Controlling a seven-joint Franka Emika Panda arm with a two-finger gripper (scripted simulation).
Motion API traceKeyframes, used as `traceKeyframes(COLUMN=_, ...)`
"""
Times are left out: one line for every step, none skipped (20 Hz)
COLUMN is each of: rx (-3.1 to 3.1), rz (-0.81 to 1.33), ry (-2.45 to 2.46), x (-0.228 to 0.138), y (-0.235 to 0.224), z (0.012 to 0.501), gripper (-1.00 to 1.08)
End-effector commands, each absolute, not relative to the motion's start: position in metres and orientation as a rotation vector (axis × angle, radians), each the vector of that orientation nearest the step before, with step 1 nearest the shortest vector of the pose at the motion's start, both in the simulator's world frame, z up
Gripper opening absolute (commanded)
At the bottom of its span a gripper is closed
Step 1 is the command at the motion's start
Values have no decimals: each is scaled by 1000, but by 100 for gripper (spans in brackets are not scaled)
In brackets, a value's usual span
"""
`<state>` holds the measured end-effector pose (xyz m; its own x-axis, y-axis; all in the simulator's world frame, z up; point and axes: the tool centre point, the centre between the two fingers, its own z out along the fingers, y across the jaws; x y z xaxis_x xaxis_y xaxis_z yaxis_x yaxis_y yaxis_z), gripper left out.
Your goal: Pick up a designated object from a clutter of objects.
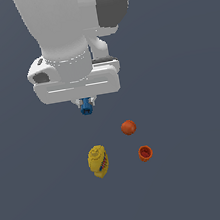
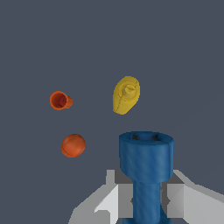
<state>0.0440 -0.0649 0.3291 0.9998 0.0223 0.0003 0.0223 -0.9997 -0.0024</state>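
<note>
Jaws clamp the blue piece [image 2: 146,175] (its narrow stem) — nothing else touched.

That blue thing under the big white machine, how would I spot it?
Find the white arm at the top; at its lower end the pincer clamps the blue piece. It is the only blue item, stubby with knobby ends, unlike the orange-red ball, cup and yellow bottle.
</note>
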Motion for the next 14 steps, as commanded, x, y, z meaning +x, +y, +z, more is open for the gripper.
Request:
traceKeyframes(rx=-3139, rz=0, ry=-36, x=52, y=-75, z=344, gripper=-100)
traceKeyframes(rx=-3140, rz=0, ry=-36, x=56, y=-79, z=350, gripper=-100)
traceKeyframes(rx=-3140, rz=0, ry=-36, x=59, y=-83, z=355, gripper=-100)
traceKeyframes(rx=-3140, rz=0, ry=-36, x=62, y=-86, z=361, gripper=-100)
traceKeyframes(rx=-3140, rz=0, ry=-36, x=65, y=-90, z=366, gripper=-100)
traceKeyframes(rx=-3141, rz=0, ry=-35, x=68, y=-93, z=371, gripper=-100)
traceKeyframes(rx=-3141, rz=0, ry=-35, x=71, y=-97, z=376, gripper=-100)
traceKeyframes(rx=-3141, rz=0, ry=-35, x=74, y=-100, z=381, gripper=-100)
traceKeyframes(rx=-3141, rz=0, ry=-35, x=77, y=-103, z=385, gripper=-100)
traceKeyframes(rx=-3141, rz=0, ry=-35, x=80, y=-106, z=390, gripper=-100)
traceKeyframes(rx=-3141, rz=0, ry=-35, x=82, y=-109, z=394, gripper=-100)
traceKeyframes(rx=-3141, rz=0, ry=-35, x=85, y=-112, z=399, gripper=-100)
traceKeyframes(rx=-3141, rz=0, ry=-35, x=88, y=-115, z=403, gripper=-100)
traceKeyframes(rx=-3141, rz=0, ry=-35, x=90, y=-118, z=407, gripper=-100)
